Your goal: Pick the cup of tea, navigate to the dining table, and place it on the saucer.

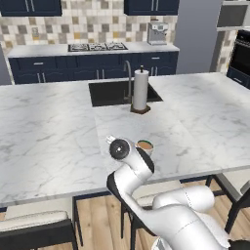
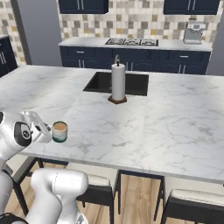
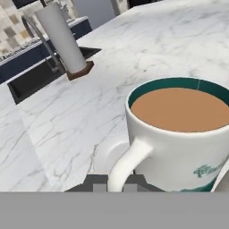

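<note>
My pincer [image 2: 49,131] is closed on the handle of the cup of tea [image 2: 60,131], holding it upright at the near edge of the dining table [image 2: 166,127], beside the pale saucer [image 3: 109,154]; whether its base touches I cannot tell. Farther back, a paper towel roll [image 1: 140,90] stands beside the sink [image 1: 110,93]

Open marble of the dining table [image 2: 175,127] spreads across the right and centre of the right base view. Obstacles: the paper-towel roll [image 2: 118,83] upright at upper centre, the sink [image 2: 131,84] recess and its faucet [image 1: 128,78] behind it; the cup of tea [image 2: 60,131] at lower left near the table edge.
</note>
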